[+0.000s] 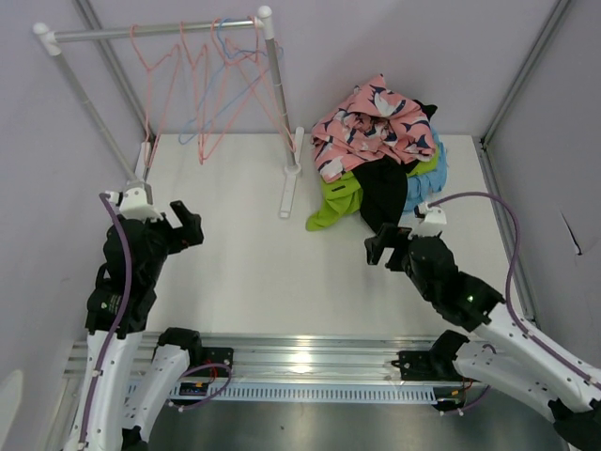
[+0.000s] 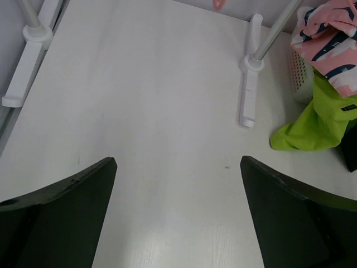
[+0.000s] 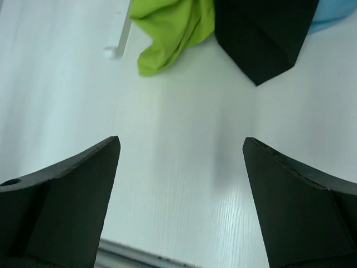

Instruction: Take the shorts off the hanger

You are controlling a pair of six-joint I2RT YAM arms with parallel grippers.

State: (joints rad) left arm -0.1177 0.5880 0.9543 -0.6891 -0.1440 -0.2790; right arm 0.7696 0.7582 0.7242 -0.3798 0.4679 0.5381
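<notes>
Looking down from above and finding the shorts off the rail, heaped together at the far right of the white table. Seeing the pink shorts with dark-blue shapes lying on top of the heap. Seeing the lime green shorts spilling out at the heap's near-left side and touching the tabletop. Spotting the black shorts just beside them on the right, and the light blue shorts peeking out along the heap's right edge. Not being able to tell whether an orange pair is lying underneath.

Noticing, from the left wrist, a white perforated basket beneath the pink cloth, with the green cloth draping down beside it onto the table.

Seeing the garment rack standing at the far left, with pink and blue wire hangers dangling bare from its rail.

Hovering the left gripper over bare tabletop at the near left, well apart from the heap, jaws spread wide and grasping nothing.

Holding the right gripper just near of the black shorts, jaws likewise spread wide and released, with only tabletop showing between the fingers. Seeing, from the right wrist, the black corner and the green fold lying beyond the fingertips, not touching them.
</notes>
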